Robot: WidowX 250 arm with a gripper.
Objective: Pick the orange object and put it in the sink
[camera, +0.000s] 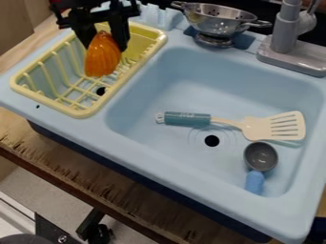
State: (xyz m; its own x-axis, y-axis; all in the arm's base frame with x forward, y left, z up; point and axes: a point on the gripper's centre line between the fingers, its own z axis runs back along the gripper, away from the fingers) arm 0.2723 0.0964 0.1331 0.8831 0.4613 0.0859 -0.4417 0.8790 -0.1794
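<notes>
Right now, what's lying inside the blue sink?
The sink holds a teal-handled cream spatula and a blue-handled grey scoop, both near the dark drain hole. Whatever lies directly beneath the two utensils is covered and can't be seen.

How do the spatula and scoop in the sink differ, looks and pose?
Head: the spatula has a flat, slotted cream blade; the scoop has a round dark grey cup.
Handle: the spatula's is teal, the scoop's lighter blue.
Pose: the spatula's handle points to the picture's left, the scoop's to the bottom.
Shared: both lie in the light-blue sink.
</notes>
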